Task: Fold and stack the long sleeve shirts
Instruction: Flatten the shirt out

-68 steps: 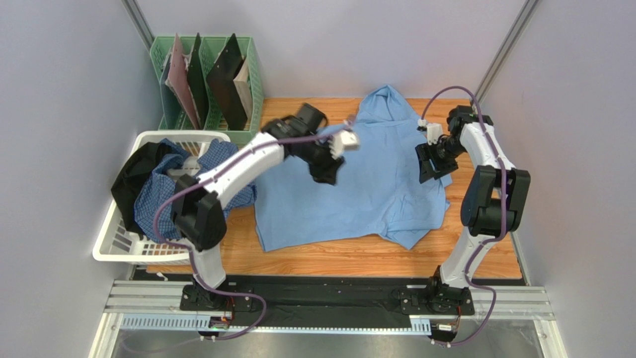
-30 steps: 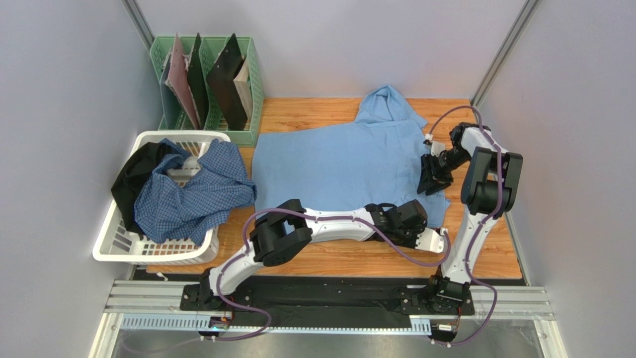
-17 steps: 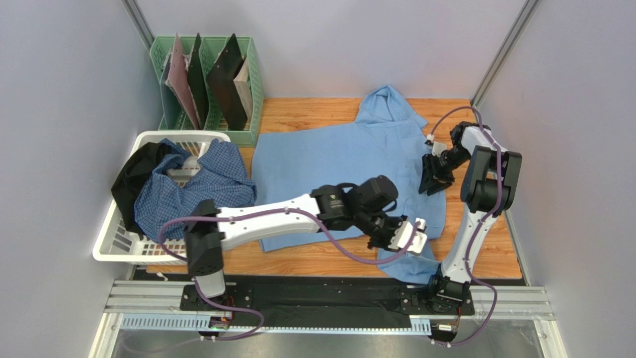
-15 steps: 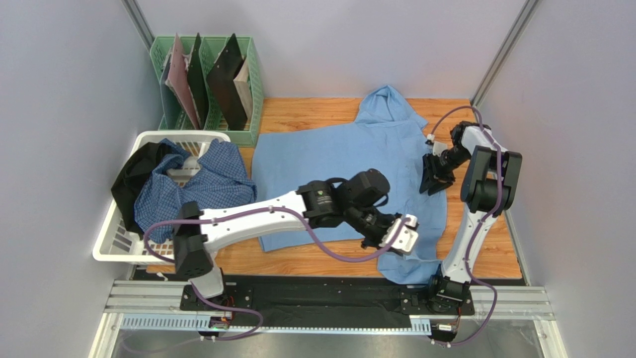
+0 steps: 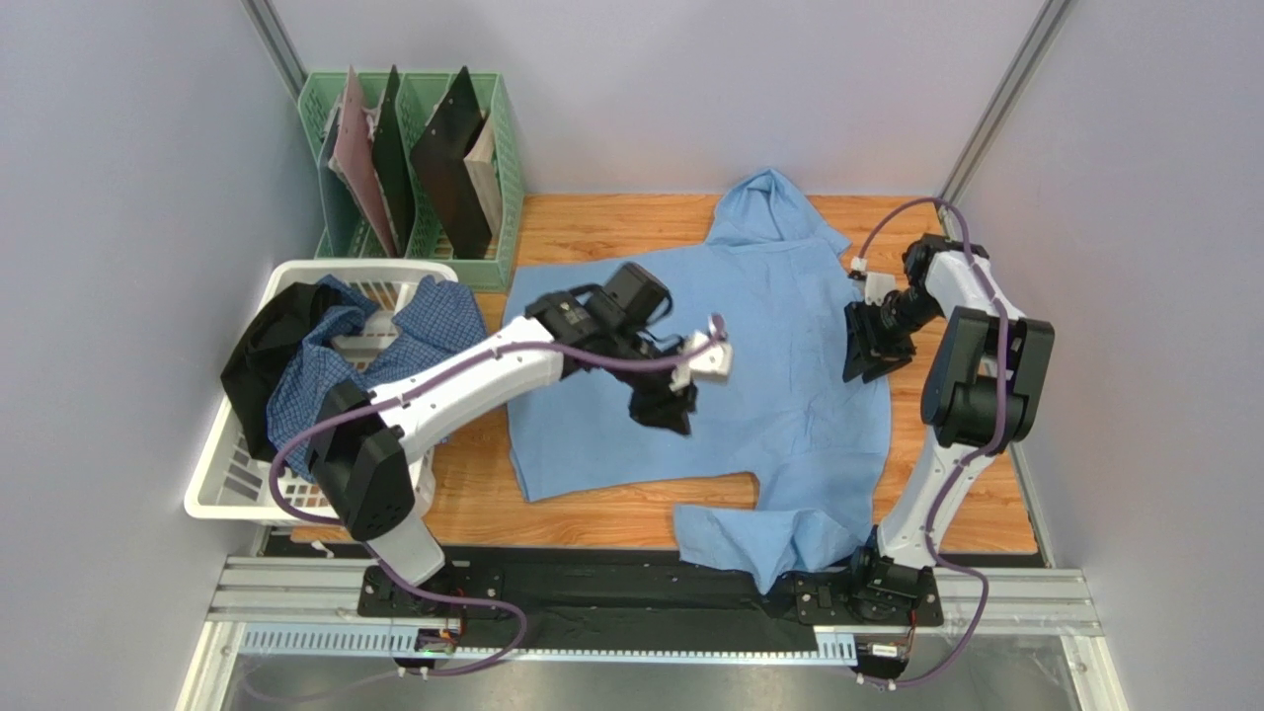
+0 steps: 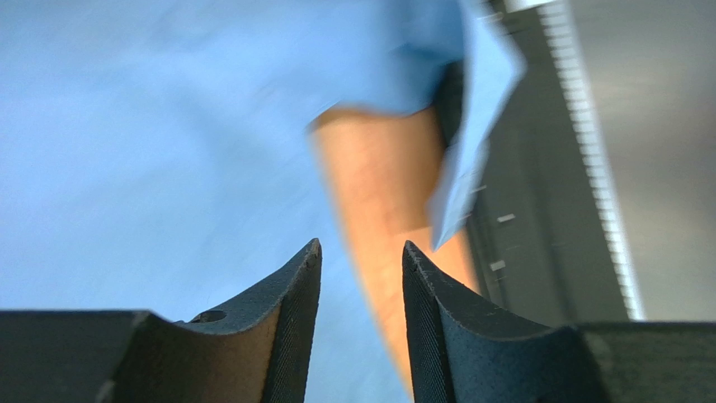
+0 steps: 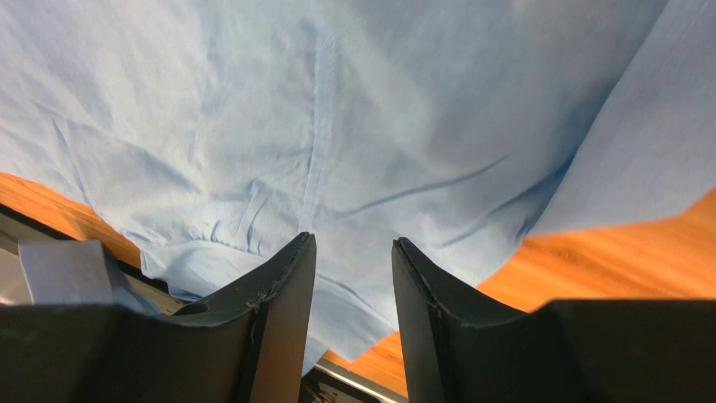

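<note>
A plain light blue long sleeve shirt lies spread on the wooden table, one sleeve drooping over the near edge. My left gripper hovers above the shirt's left half. In the left wrist view the left gripper is open and empty over blue cloth. My right gripper hangs over the shirt's right edge. The right wrist view shows the right gripper open, with nothing between the fingers, above the shirt. A blue-and-white checked shirt is bunched in the basket.
A white laundry basket at the left also holds a black garment. A green file rack with dark folders stands at the back left. Bare wood shows along the table's near edge.
My left gripper went from shut low at the near right to open, and swung back over the shirt's middle. The sleeve now hangs over the near edge. The right arm barely moved.
</note>
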`<state>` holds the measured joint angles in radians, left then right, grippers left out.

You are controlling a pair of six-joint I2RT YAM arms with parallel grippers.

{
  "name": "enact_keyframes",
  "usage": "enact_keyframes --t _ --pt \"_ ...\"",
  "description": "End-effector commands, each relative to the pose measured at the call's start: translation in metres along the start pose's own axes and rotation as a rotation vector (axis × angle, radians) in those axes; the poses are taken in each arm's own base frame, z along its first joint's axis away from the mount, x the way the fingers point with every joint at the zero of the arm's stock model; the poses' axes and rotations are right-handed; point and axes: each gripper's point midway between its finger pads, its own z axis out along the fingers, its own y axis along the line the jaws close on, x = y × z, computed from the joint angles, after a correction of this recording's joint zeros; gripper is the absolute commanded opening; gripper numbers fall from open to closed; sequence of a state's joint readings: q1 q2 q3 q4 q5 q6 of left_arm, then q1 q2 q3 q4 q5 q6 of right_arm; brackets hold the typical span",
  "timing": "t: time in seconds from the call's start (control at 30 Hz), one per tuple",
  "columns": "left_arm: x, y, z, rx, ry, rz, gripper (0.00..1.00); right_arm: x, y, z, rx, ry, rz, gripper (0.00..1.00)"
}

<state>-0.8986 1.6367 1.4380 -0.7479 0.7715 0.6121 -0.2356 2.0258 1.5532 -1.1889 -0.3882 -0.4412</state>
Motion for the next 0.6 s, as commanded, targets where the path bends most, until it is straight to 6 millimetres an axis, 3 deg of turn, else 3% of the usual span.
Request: enact_keyframes --t 0.0,0.07,0.13,0.2,0.23,0.27,0.43,0.57 --pt "0.079 0.076 -0.05 -0.306 0.172 -0.257 0.46 0.009 0.001 -0.006 0.114 -0.007 -0.149 0.45" --pt "0.118 0.092 -0.066 -0.349 0.247 -0.37 0.45 0.017 -0.011 0.001 0.166 0.028 -0.172 0.45" --pt "0.147 0.107 -0.08 -0.405 0.306 -0.456 0.44 0.041 -0.023 0.013 0.204 0.106 -0.186 0.45" --pt "0.164 0.107 -0.086 -0.407 0.355 -0.5 0.43 0.054 -0.033 0.017 0.248 0.133 -0.224 0.44" --pt "0.175 0.11 -0.088 -0.415 0.378 -0.527 0.43 0.073 -0.035 0.024 0.258 0.183 -0.226 0.45" --pt "0.181 0.107 -0.089 -0.412 0.399 -0.543 0.42 0.08 -0.036 0.024 0.261 0.192 -0.234 0.45" --pt "0.219 0.092 -0.085 -0.379 0.515 -0.601 0.42 0.12 -0.02 0.023 0.223 0.234 -0.283 0.45" --pt "0.235 0.075 -0.079 -0.327 0.561 -0.632 0.4 0.149 -0.005 0.016 0.181 0.278 -0.311 0.47"
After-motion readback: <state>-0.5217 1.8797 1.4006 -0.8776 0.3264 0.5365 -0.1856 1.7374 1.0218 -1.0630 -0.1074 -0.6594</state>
